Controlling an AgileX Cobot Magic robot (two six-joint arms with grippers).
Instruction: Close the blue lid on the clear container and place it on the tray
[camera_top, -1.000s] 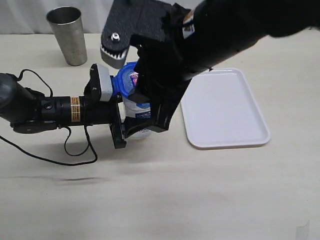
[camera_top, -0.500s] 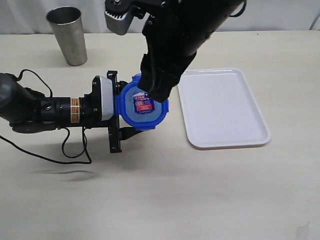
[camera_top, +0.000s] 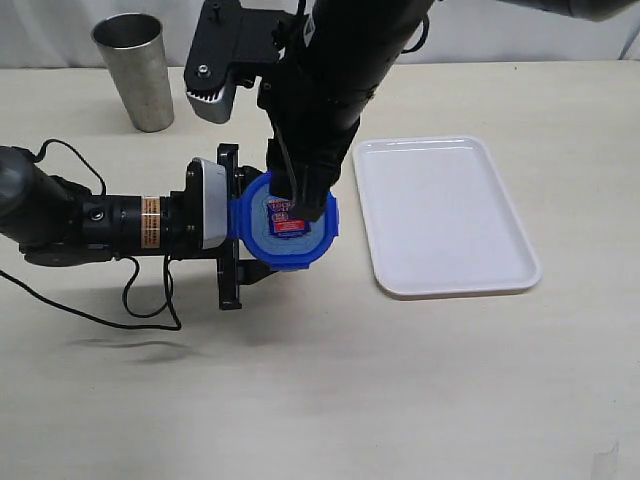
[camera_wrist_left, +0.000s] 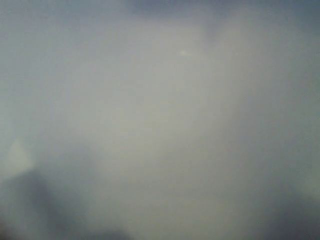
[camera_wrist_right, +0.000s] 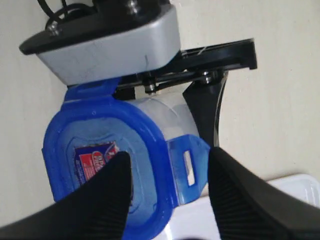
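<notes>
The blue lid (camera_top: 290, 232) lies flat on top of the clear container (camera_wrist_right: 165, 112), whose body is almost wholly hidden under it in the exterior view. My left gripper (camera_top: 248, 228) reaches in from the left and is shut on the container's sides. From above, my right gripper (camera_top: 300, 205) hangs open over the lid (camera_wrist_right: 100, 145). One finger is over the red-blue sticker and the other is beyond an unlatched flap (camera_wrist_right: 187, 167). The white tray (camera_top: 450, 215) lies just right of the container. A blank grey blur fills the left wrist view.
A grey metal cup (camera_top: 135, 70) stands at the back left. The left arm's black cable (camera_top: 150, 300) loops on the table in front of that arm. The right arm's bulk overhangs the space between cup and tray.
The lid was tilted with the container's label showing; it now lies flat on the container. The right gripper has swung round and come down over the lid. The left arm holds still.
</notes>
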